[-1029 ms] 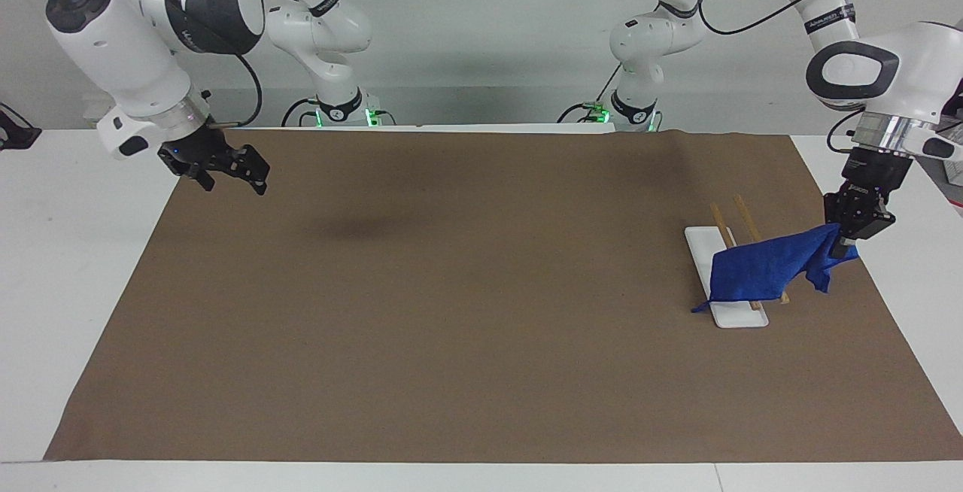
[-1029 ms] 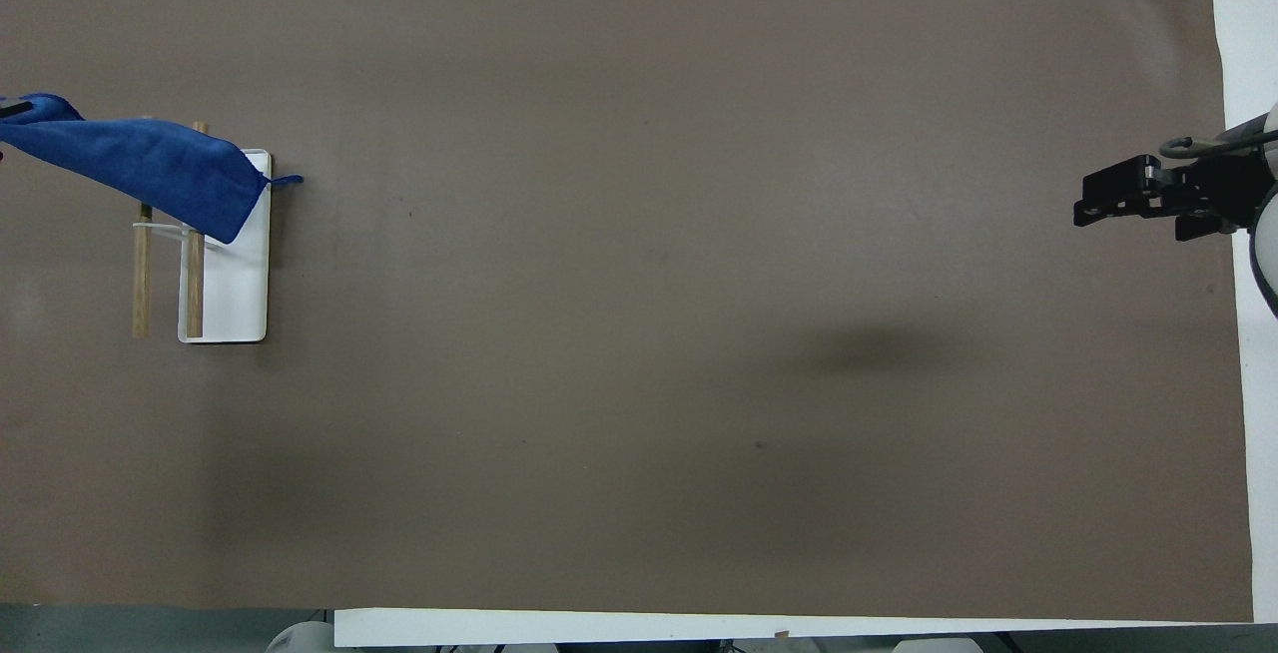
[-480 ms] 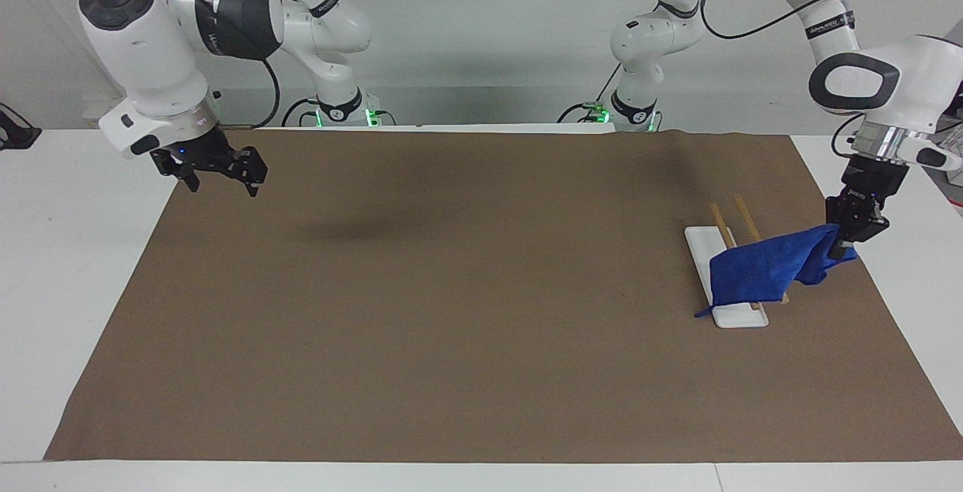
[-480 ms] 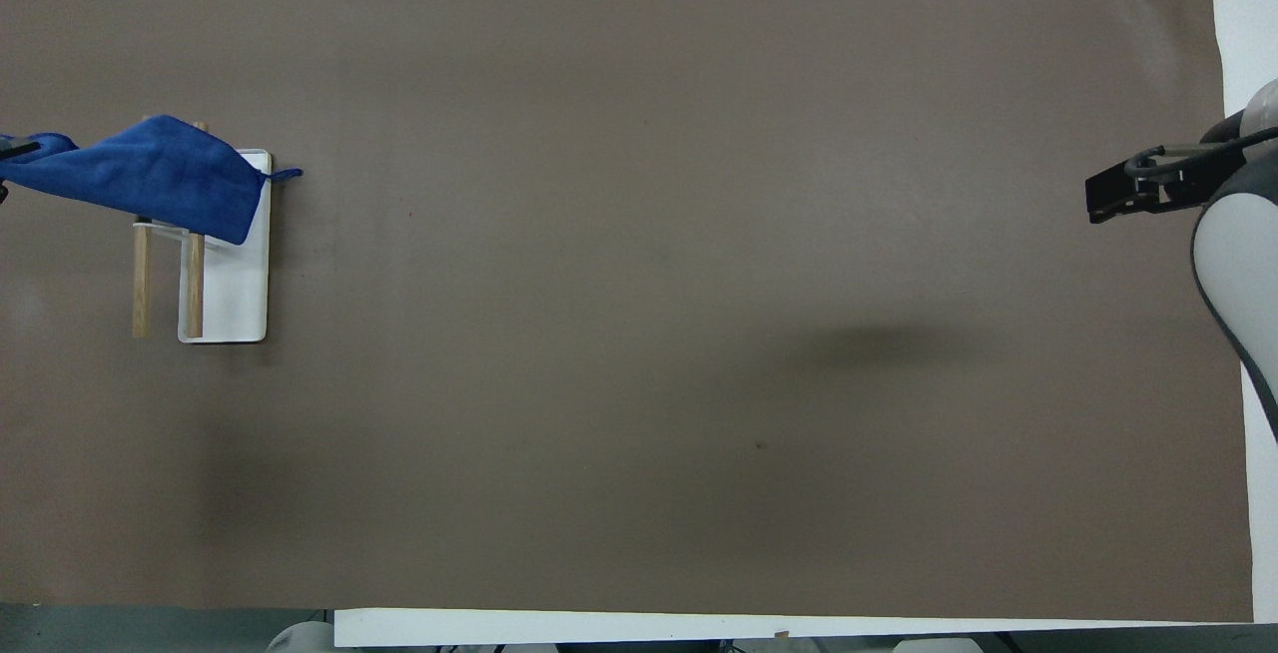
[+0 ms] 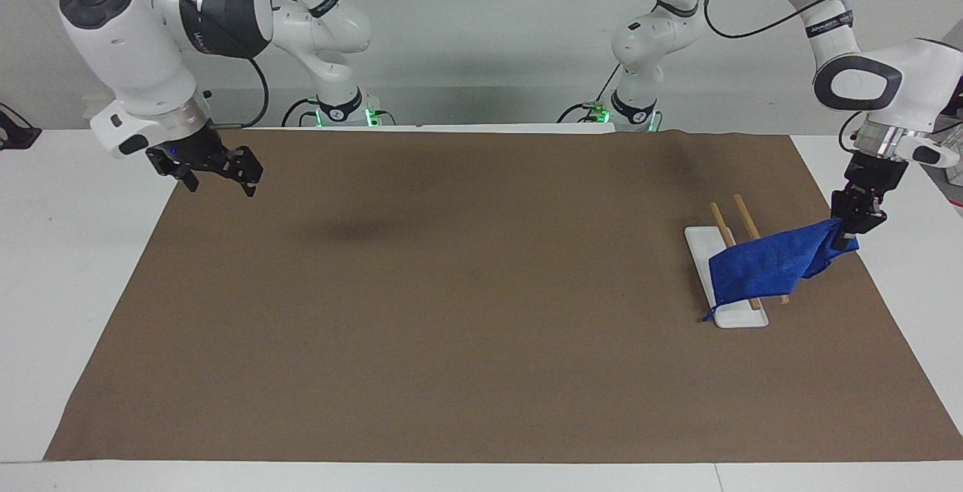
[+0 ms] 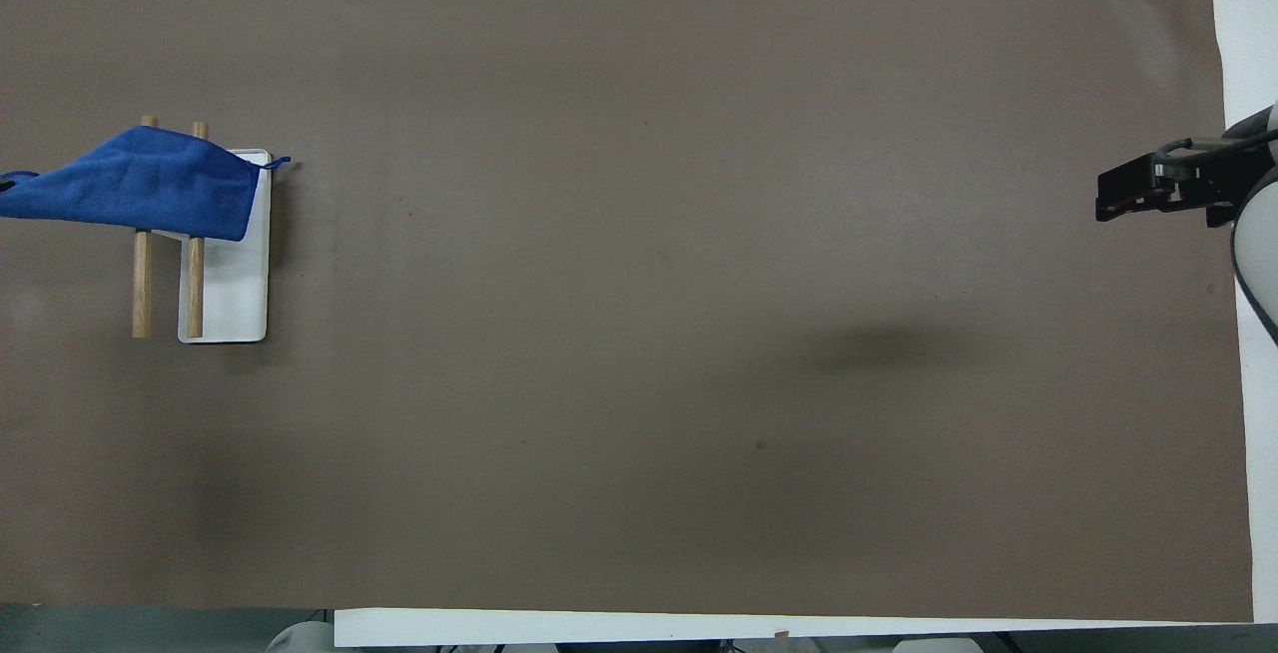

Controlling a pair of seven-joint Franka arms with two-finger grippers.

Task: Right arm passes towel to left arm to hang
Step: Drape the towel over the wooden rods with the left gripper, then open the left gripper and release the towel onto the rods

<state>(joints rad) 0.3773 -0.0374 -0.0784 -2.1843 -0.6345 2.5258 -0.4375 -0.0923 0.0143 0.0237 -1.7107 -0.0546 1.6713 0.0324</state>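
Up at the left arm's end of the table, the left gripper (image 5: 852,226) is clenched on one corner of the blue towel (image 5: 767,262). From there the cloth slopes down across the 2 wooden rails (image 6: 143,279) of a small rack, its loop corner hanging over the rack's white base (image 6: 235,294). Over the brown mat's (image 5: 451,311) edge at the right arm's end, the right gripper (image 5: 218,174) hangs in the air, fingers spread and holding nothing.
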